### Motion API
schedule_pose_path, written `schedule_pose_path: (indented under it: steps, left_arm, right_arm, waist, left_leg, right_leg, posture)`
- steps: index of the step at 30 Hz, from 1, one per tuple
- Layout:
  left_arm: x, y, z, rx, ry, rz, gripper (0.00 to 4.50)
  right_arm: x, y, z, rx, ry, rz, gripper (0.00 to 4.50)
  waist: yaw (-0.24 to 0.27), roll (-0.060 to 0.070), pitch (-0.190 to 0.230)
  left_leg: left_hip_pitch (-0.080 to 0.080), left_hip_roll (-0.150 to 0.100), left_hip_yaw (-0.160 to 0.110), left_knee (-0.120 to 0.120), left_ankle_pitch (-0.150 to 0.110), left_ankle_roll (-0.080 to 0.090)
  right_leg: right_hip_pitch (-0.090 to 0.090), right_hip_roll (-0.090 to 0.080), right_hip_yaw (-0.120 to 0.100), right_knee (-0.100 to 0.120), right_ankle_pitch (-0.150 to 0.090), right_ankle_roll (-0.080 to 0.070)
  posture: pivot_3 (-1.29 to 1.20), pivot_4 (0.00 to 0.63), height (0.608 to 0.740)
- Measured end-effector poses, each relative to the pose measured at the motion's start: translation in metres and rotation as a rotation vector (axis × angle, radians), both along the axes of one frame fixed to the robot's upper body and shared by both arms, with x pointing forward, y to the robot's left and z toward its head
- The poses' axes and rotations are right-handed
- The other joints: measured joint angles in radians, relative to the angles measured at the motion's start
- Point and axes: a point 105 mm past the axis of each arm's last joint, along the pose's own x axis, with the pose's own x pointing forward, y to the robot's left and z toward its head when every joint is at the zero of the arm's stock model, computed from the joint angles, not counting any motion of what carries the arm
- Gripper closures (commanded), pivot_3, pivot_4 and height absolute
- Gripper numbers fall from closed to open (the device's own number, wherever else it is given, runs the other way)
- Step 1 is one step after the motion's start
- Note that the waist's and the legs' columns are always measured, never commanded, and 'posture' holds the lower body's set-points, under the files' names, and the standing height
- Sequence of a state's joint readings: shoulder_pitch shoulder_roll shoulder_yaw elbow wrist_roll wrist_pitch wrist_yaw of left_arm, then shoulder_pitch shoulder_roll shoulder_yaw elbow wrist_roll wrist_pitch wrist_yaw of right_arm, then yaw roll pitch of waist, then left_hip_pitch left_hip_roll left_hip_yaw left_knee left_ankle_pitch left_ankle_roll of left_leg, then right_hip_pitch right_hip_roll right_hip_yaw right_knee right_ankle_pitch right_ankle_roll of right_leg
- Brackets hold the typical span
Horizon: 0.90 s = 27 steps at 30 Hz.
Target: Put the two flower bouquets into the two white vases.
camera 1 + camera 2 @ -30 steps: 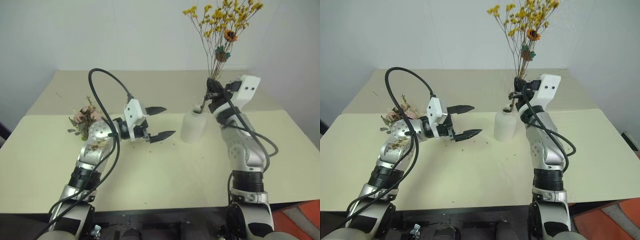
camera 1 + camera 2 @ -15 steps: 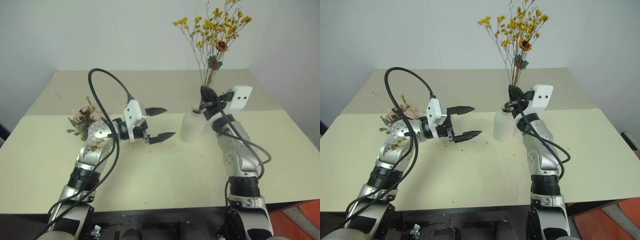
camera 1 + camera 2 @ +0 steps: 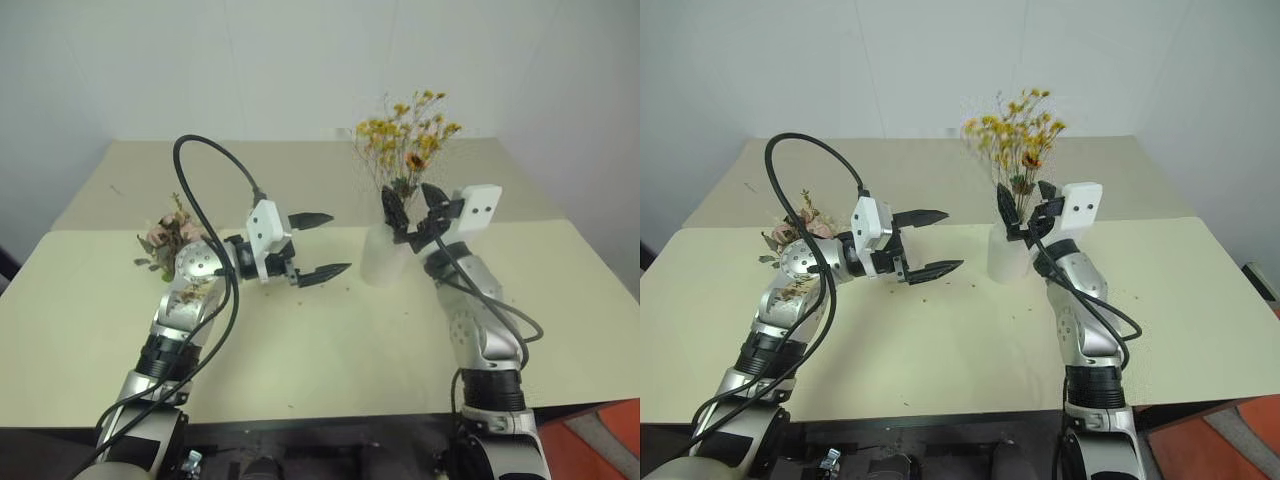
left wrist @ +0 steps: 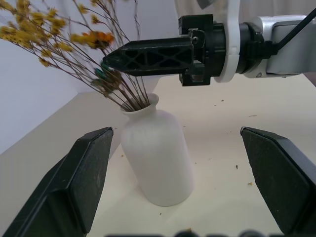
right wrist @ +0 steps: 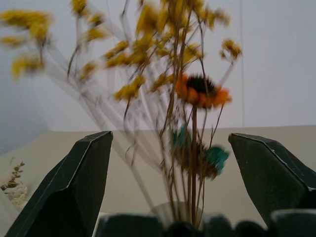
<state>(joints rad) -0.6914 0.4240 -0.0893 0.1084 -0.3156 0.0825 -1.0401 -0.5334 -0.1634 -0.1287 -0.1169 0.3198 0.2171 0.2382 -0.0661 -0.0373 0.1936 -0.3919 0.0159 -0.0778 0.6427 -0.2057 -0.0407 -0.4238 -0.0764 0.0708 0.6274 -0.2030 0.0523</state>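
A squat white vase (image 3: 383, 258) stands mid-table with the yellow-orange bouquet (image 3: 405, 140) in its neck, stems fanning out upward. My right gripper (image 3: 412, 203) is open just above the vase mouth, its fingers either side of the stems without pinching them; the right wrist view shows the blossoms (image 5: 192, 94) between the spread fingers. My left gripper (image 3: 325, 243) hovers open and level to the left of the vase (image 4: 158, 158), holding nothing. The pink rose bouquet (image 3: 163, 238) lies on the table at the left, partly hidden behind my left arm.
The cream table (image 3: 320, 350) has a seam running across it, with a second surface (image 3: 260, 175) behind reaching the white wall. Small dried crumbs (image 3: 340, 288) are scattered by the vase. Black cables loop over both arms.
My right gripper has opened and let go of the yellow bouquet, which has dropped deeper into the vase. The right hand sank slightly. The left arm kept still.
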Motion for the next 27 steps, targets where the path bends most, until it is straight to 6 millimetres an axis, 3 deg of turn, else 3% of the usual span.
schedule_pose_path:
  steps: [3,10,15,19,23,27]
  left_arm:
    - [-0.002,0.003,0.003,-0.021,0.004,0.002,0.0]
    - [-0.029,0.028,0.004,-0.078,0.069,0.078,0.0]
    - [-0.046,0.061,-0.001,-0.163,0.198,0.358,0.0]
    - [-0.049,0.079,0.008,-0.138,0.198,0.605,0.0]
    - [-0.051,0.099,-0.014,-0.019,0.284,0.816,0.0]
    - [-0.045,0.115,-0.025,0.018,0.402,0.995,0.0]
  right_arm:
    - [-0.01,-0.007,-0.006,-0.029,0.004,-0.015,0.01]
    - [-0.049,-0.021,-0.007,-0.174,0.031,0.063,0.01]
    - [-0.078,-0.02,-0.007,-0.388,0.107,0.256,0.01]
    - [-0.091,-0.007,-0.015,-0.603,0.172,0.406,0.01]
    - [-0.102,0.018,-0.024,-0.713,0.197,0.593,0.01]
    - [-0.102,0.032,-0.017,-0.739,0.169,0.661,0.01]
  waist:
    - [0.0,0.0,0.0]
    - [-0.002,0.001,0.0]
    - [0.001,0.001,0.001]
    - [0.007,0.0,0.001]
    - [0.002,0.0,0.001]
    - [0.011,-0.001,0.001]
  left_leg:
    - [0.0,0.0,0.0,0.0,0.0,0.0]
    - [0.001,0.001,0.0,0.0,0.0,0.0]
    - [0.002,0.001,0.0,0.0,0.0,0.0]
    - [0.003,0.0,0.0,0.0,0.0,0.0]
    - [0.002,0.001,0.0,0.0,0.0,0.0]
    - [0.002,0.0,0.0,0.001,0.0,0.0]
  right_leg:
    - [0.0,0.0,0.0,0.0,0.0,0.0]
    - [0.001,0.0,0.0,0.0,-0.005,0.008]
    - [0.002,0.0,0.001,0.0,-0.005,0.009]
    - [0.003,0.0,0.0,-0.001,-0.006,0.009]
    - [0.002,0.0,0.0,-0.001,-0.006,0.009]
    - [0.002,0.0,-0.001,-0.001,-0.006,0.009]
  posture:
    - [0.0,0.15,0.74]
    - [0.0,0.15,0.74]
    - [0.0,0.15,0.74]
    - [0.0,0.15,0.74]
    - [0.0,0.15,0.74]
    - [0.0,0.15,0.74]
